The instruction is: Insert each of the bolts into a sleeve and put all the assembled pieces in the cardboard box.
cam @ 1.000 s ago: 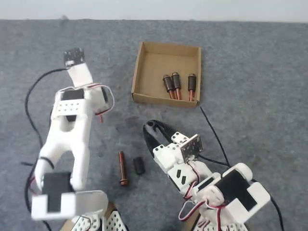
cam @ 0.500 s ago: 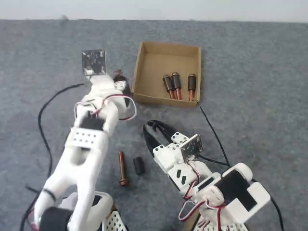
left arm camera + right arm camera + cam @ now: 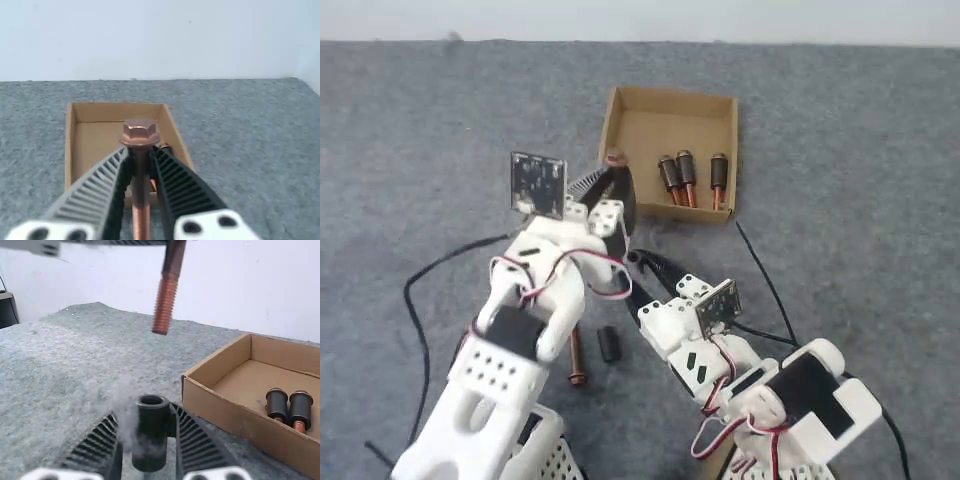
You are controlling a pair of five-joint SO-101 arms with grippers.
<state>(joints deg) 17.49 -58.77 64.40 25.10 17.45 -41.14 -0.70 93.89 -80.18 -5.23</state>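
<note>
**Copper bolt held over black sleeve, both hands loaded**

Copper bolt [image 3: 139,134]: the left hand [image 3: 140,155] is clamped tight on it. The fingers grip the shank just under the hex head, with the head uppermost and the threaded end pointing down. In the high view the left hand [image 3: 610,188] sits at centre frame, just beside the lower left corner of the cardboard box [image 3: 665,96].

Black sleeve [image 3: 152,405]: the right hand [image 3: 146,421] is closed on it. It stands upright with the open bore facing up. In that view the copper bolt [image 3: 166,295] hangs in the upper middle of the frame, above the sleeve and apart from it, so it is not inserted. In the high view the right hand [image 3: 638,272] lies just below the left hand, near centre.

Cardboard box: upper centre of the high view, open at the top. It holds three assembled pieces [image 3: 686,172] lying side by side against its lower wall, toward the right. Two of them [image 3: 288,407] show at the right edge of the right wrist view.

Grey felt table [image 3: 840,180]: a second bolt [image 3: 577,362] lies lower left of centre, partly covered by the left arm [image 3: 510,340]. A second sleeve [image 3: 609,343] lies just beside it on the right, not touching.
</note>
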